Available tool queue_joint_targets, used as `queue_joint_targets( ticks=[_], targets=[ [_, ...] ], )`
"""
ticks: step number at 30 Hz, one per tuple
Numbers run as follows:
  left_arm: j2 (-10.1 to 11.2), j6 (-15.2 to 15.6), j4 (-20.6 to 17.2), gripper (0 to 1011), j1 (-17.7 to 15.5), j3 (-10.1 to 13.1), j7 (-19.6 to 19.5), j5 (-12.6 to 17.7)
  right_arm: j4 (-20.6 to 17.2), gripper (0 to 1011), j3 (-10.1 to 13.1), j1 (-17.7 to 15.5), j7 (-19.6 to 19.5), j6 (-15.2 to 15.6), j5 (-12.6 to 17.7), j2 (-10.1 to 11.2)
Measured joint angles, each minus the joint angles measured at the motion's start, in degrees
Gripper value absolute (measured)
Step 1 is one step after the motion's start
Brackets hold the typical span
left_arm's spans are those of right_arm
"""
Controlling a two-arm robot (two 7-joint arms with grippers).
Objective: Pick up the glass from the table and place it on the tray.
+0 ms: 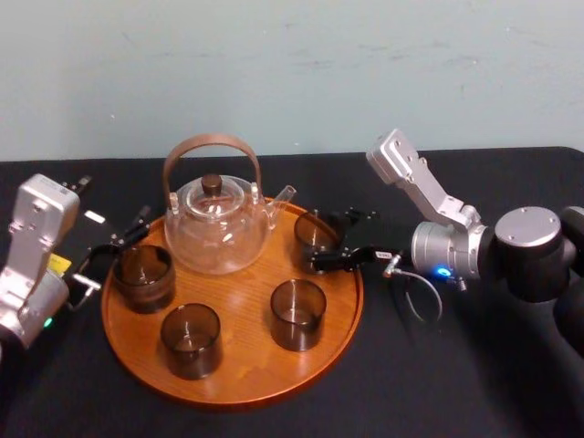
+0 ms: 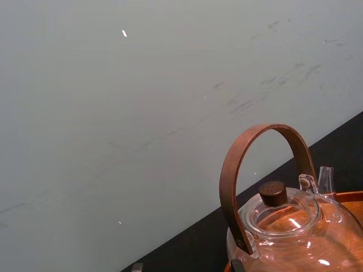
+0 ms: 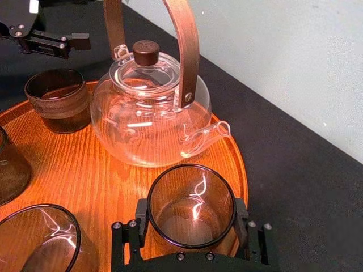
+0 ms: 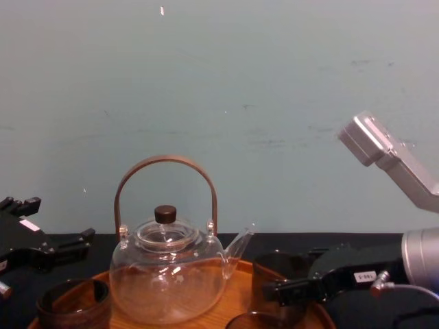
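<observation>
A dark-tinted glass (image 3: 191, 195) stands at the right side of the round wooden tray (image 1: 242, 310), beside the teapot's spout. My right gripper (image 3: 191, 226) reaches in from the right and is shut on this glass, one finger on each side of it; the head view shows the same glass (image 1: 315, 230) and right gripper (image 1: 321, 245). My left gripper (image 1: 123, 235) hovers open at the tray's left edge, just behind another glass (image 1: 143, 276), with nothing between its fingers. The table (image 1: 474, 365) is covered in black cloth.
A clear glass teapot (image 1: 217, 224) with a brown arched handle stands at the tray's back. Two more dark glasses (image 1: 191, 339) (image 1: 297, 313) stand on the tray's front half. A pale wall rises behind the table.
</observation>
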Motion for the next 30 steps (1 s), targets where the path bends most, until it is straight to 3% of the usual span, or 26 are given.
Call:
queue_joint_targets(
  ticks=[14, 30],
  targets=[
    [0.0, 0.0, 0.0, 1001, 0.0, 0.0, 0.0, 0.0, 1.8, 900, 0.4, -0.3, 0.2, -2.0, -0.8, -0.7],
    [0.0, 0.0, 0.0, 1001, 0.0, 0.0, 0.0, 0.0, 2.2, 899, 0.6, -0.5, 0.5, -2.2, -1.3, -1.1]
  ],
)
